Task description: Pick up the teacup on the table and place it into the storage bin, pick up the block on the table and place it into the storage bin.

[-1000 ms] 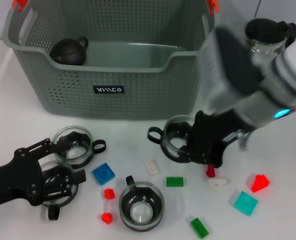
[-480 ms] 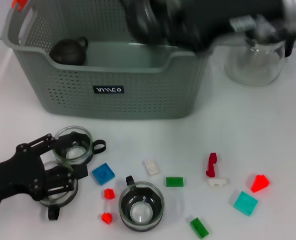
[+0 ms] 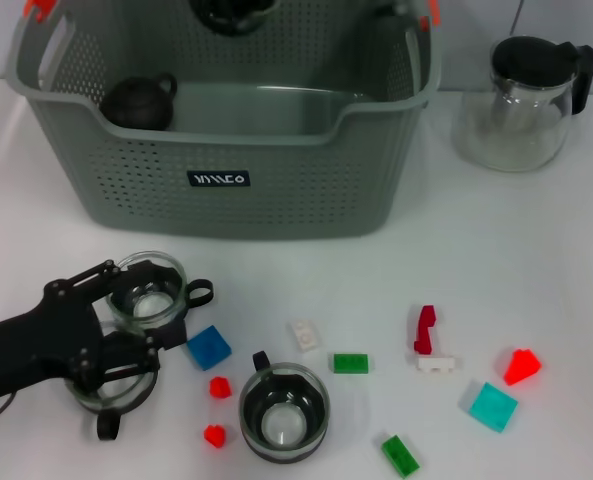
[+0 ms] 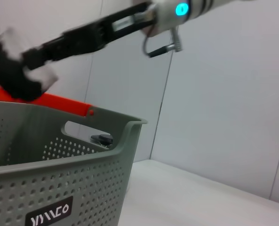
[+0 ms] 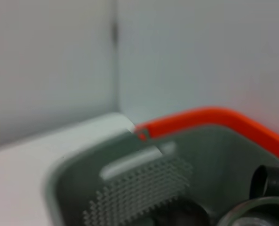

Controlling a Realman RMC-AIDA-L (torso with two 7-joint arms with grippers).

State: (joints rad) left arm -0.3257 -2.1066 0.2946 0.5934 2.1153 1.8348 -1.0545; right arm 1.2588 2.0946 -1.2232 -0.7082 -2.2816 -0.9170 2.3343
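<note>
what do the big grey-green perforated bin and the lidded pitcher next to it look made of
The grey-green perforated storage bin looks like matte moulded plastic: uniform punched holes, rounded rim, orange clips. The pitcher looks like clear glass, see-through and glossy, with a black lid and handle, probably plastic.

One storage bin [image 3: 276, 170], one glass pitcher [image 3: 521, 100], three teacups [image 3: 284, 412] on the table, ten small blocks [image 3: 208, 347].

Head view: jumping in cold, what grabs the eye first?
The large grey-green perforated storage bin fills the far side of the table, a dark round teacup in its left corner. In front, glass teacups and bright small blocks lie scattered; the black left gripper sits at two cups at near left.
</note>
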